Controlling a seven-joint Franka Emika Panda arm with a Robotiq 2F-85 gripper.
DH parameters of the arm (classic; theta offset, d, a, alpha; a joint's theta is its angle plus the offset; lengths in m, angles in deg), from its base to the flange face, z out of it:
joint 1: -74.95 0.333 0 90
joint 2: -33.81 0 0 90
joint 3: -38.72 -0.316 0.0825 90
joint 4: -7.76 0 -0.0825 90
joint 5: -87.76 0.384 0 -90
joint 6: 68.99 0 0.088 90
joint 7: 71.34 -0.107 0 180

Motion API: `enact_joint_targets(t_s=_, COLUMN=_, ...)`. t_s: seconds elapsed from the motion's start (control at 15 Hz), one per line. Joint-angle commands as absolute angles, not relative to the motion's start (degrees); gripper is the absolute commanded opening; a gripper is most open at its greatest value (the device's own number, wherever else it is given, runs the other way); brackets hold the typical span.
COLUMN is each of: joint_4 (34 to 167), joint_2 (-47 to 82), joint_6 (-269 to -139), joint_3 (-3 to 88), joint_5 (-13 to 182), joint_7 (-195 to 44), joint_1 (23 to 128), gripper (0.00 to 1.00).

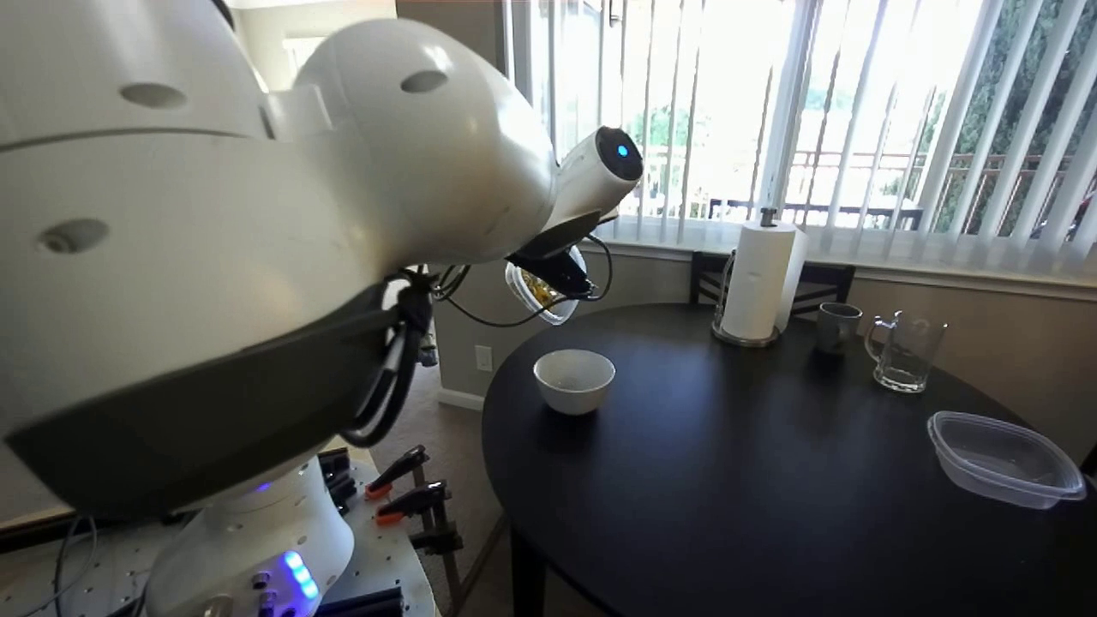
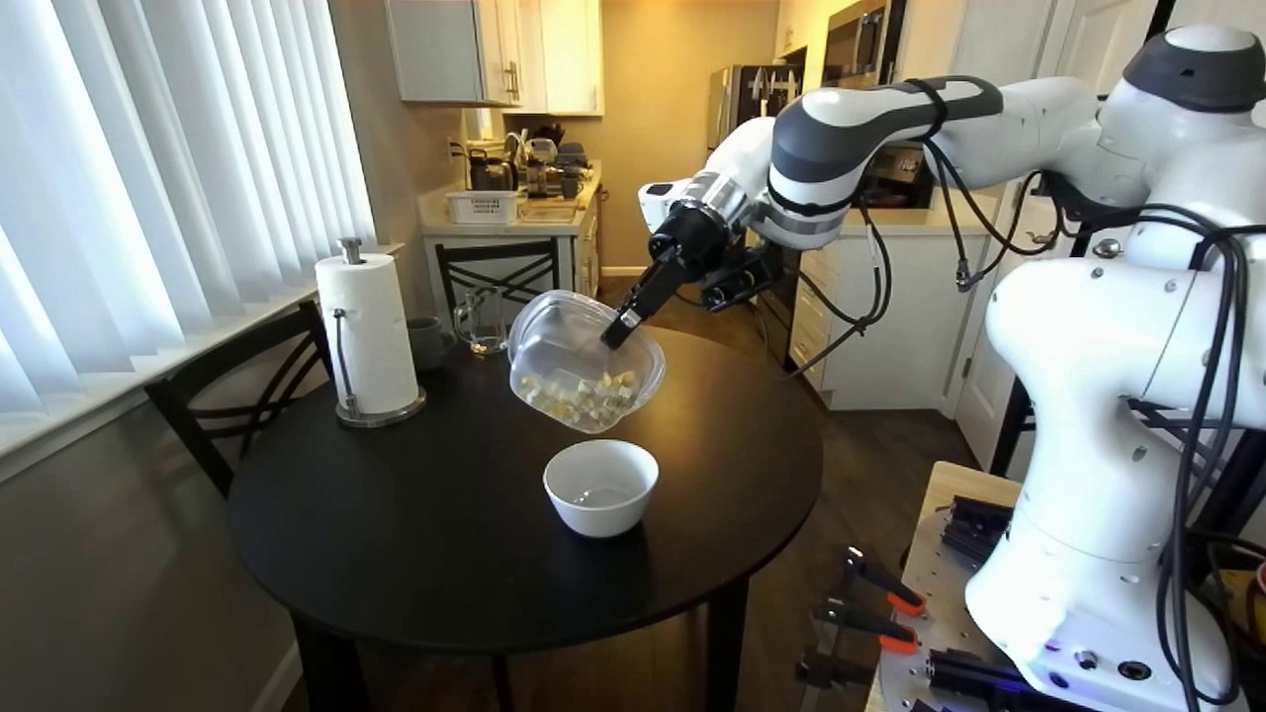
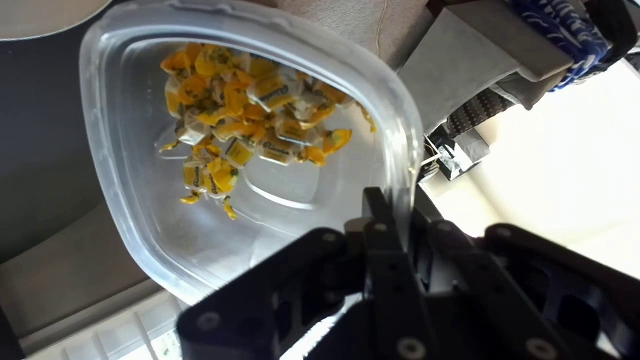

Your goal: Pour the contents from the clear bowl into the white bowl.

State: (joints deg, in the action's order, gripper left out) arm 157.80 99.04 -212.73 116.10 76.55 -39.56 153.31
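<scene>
My gripper [image 2: 615,331] is shut on the wall of the clear bowl [image 2: 539,346], with one finger inside and one outside in the wrist view [image 3: 397,205]. The bowl is tilted in the air and shows in both exterior views [image 1: 564,314]. The contents [image 3: 250,105], yellow and white wrapped sweets, lie heaped inside toward its lower side [image 2: 584,399]. The white bowl [image 2: 601,514] stands upright on the dark table below the clear bowl, apart from it [image 1: 574,390]. It looks empty. Part of it shows at the wrist view's top left corner [image 3: 40,15].
On the round black table [image 1: 728,480] stand a paper towel roll [image 1: 758,283], a grey mug [image 1: 837,327], a glass mug [image 1: 907,356] and a wider clear container [image 1: 1003,458]. Dark chairs [image 2: 247,396] stand around it. Cables hang from the arm.
</scene>
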Motion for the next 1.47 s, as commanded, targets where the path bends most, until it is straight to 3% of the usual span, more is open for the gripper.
enact_joint_targets(t_s=0.0, joint_4=152.85, joint_2=99.79, joint_6=-209.51, joint_3=121.69, joint_5=80.84, joint_7=-34.52, joint_1=159.35, gripper=0.06)
enact_joint_targets(t_s=0.47, joint_4=146.28, joint_2=104.02, joint_6=-205.81, joint_3=129.39, joint_5=81.28, joint_7=-33.4, joint_1=166.61, gripper=0.06)
enact_joint_targets(t_s=1.4, joint_4=142.38, joint_2=112.12, joint_6=-201.2, joint_3=132.18, joint_5=82.79, joint_7=-35.12, joint_1=164.33, gripper=0.06)
